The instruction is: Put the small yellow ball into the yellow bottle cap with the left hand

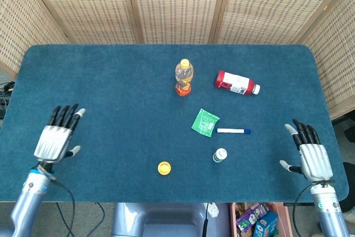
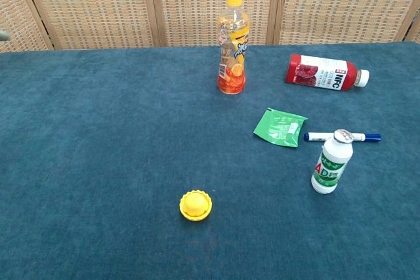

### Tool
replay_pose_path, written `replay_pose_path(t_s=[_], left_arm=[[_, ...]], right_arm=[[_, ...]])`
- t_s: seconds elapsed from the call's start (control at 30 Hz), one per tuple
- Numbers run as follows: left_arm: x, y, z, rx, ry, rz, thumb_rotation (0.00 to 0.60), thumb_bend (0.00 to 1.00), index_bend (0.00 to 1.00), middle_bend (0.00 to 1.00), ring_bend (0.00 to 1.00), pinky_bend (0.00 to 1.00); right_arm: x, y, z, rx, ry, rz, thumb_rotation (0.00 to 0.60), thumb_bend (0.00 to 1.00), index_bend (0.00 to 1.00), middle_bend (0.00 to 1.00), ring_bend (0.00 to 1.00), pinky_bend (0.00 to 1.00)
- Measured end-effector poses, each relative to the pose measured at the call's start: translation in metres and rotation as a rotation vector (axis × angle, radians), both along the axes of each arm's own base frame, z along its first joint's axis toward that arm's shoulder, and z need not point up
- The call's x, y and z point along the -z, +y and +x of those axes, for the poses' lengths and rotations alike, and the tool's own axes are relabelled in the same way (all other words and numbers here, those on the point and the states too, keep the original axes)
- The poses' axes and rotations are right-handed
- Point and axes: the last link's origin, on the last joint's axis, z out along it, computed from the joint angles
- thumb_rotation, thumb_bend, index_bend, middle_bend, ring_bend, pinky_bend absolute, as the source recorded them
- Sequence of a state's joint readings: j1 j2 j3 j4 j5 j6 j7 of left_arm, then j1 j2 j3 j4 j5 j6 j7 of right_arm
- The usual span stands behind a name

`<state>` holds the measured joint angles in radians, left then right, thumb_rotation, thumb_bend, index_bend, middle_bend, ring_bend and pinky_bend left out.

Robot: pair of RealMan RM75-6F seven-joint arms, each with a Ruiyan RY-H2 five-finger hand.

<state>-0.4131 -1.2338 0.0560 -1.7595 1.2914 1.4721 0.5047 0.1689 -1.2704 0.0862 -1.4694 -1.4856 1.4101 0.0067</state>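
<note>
Lying open side up on the blue cloth at about seven o'clock from the table's middle, a yellow bottle cap cradling the small yellow ball.

A table covered in dark teal cloth carries everything. Near its middle, toward the far edge, an orange drink bottle stands upright; a red bottle lies on its side to the right. A green packet and a blue-capped marker lie nearer. A small white bottle stands upright, and a yellow bottle cap holding the small yellow ball sits toward the near edge.
</note>
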Motion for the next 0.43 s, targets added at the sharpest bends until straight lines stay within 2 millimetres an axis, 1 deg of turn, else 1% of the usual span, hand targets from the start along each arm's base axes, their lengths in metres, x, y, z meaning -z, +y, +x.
replay_pose_path(t_s=[0.13, 0.2, 0.3, 0.43], left_arm=[[-0.014, -0.029, -0.033, -0.100, 0.011, 0.057, 0.600, 0.13, 0.00, 0.00, 0.00, 0.00], [-0.017, -0.040, -0.043, -0.131, 0.003, 0.069, 0.600, 0.13, 0.00, 0.00, 0.00, 0.00], [-0.018, -0.054, -0.054, -0.162, -0.018, 0.080, 0.600, 0.13, 0.00, 0.00, 0.00, 0.00], [-0.015, -0.064, -0.056, -0.167, -0.049, 0.089, 0.600, 0.13, 0.00, 0.00, 0.00, 0.00]], right_arm=[[0.003, 0.003, 0.005, -0.017, 0.013, 0.010, 0.600, 0.00, 0.00, 0.00, 0.00, 0.00], [0.005, 0.004, 0.009, -0.031, 0.019, 0.012, 0.600, 0.00, 0.00, 0.00, 0.00, 0.00], [0.007, 0.005, 0.013, -0.045, 0.020, 0.013, 0.600, 0.00, 0.00, 0.00, 0.00, 0.00], [0.008, 0.005, 0.013, -0.046, 0.019, 0.019, 0.600, 0.00, 0.00, 0.00, 0.00, 0.00]])
